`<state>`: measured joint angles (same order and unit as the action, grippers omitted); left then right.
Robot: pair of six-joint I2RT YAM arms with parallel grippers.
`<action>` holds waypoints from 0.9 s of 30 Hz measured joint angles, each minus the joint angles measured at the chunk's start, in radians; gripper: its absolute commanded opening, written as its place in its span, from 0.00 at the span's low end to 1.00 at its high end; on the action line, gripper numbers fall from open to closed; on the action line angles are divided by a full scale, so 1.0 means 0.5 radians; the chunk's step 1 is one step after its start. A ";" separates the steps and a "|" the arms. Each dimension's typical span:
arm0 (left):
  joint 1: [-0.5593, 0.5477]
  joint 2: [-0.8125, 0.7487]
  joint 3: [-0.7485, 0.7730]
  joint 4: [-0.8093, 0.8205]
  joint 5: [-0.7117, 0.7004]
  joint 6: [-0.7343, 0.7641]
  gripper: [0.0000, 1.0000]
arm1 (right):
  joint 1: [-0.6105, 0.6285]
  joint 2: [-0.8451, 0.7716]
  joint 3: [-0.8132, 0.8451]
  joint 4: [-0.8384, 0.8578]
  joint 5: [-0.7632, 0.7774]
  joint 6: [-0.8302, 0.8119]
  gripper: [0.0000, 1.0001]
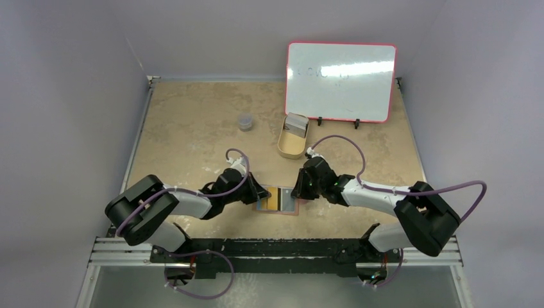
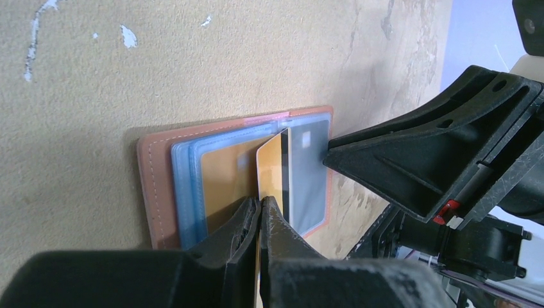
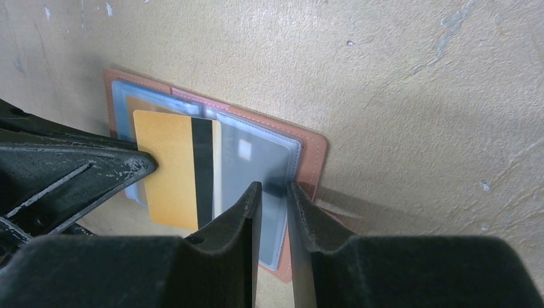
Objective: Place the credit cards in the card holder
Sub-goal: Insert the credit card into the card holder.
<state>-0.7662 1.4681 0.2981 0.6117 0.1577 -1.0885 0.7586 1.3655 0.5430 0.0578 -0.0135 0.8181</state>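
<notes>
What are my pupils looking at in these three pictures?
Two robot arms, bolted to a table edge. The overhead picture shows both; the other two come from cameras on each wrist. On the table are an open card holder, a tan tin with cards, a whiteboard and a small grey pot. The left claw is shut on a gold card at the holder. The right claw has its jaws slightly apart at the holder's clear page; whether it pinches it is unclear.
</notes>
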 measured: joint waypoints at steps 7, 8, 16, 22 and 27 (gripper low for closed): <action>-0.001 0.054 0.000 0.073 0.046 0.000 0.00 | 0.000 0.002 0.000 0.000 0.003 0.010 0.23; -0.001 0.058 0.000 0.077 0.047 0.000 0.00 | 0.000 0.002 0.000 0.000 0.004 0.010 0.23; -0.002 0.127 0.011 0.155 0.072 -0.018 0.02 | 0.000 0.003 0.000 0.000 0.008 0.018 0.24; -0.008 0.176 0.039 0.179 0.082 -0.060 0.18 | 0.000 -0.036 0.022 -0.076 0.031 0.017 0.32; -0.018 0.136 0.069 0.093 0.059 -0.056 0.26 | 0.000 -0.205 0.027 -0.195 0.057 0.024 0.34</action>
<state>-0.7750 1.5360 0.3328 0.6582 0.1871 -1.1164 0.7586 1.2629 0.5564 -0.0395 0.0151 0.8299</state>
